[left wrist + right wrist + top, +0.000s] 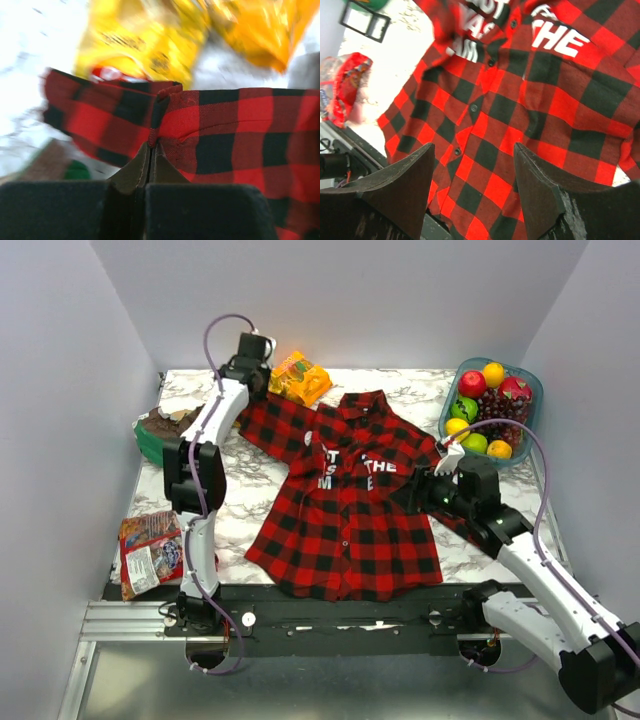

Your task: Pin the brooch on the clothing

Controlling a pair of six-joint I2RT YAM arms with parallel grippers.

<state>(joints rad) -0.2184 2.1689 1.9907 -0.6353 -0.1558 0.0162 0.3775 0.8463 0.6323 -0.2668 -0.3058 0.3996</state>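
The red and black plaid shirt (345,510) lies spread flat on the marble table, its white letters facing up. My left gripper (256,388) is at the far left by the shirt's sleeve. In the left wrist view it (152,145) is shut on a pinched fold of the sleeve fabric (210,120). My right gripper (410,490) hovers over the shirt's right side. In the right wrist view it (472,155) is open and empty above the button placket (475,107), below the letters (555,40). The brooch shows in the top external view.
A yellow snack bag (300,378) lies just beyond the sleeve and fills the left wrist view's background (145,35). A fruit bowl (490,400) stands at the back right. A green box (160,428) sits at the left. A red snack packet (150,550) lies at the front left.
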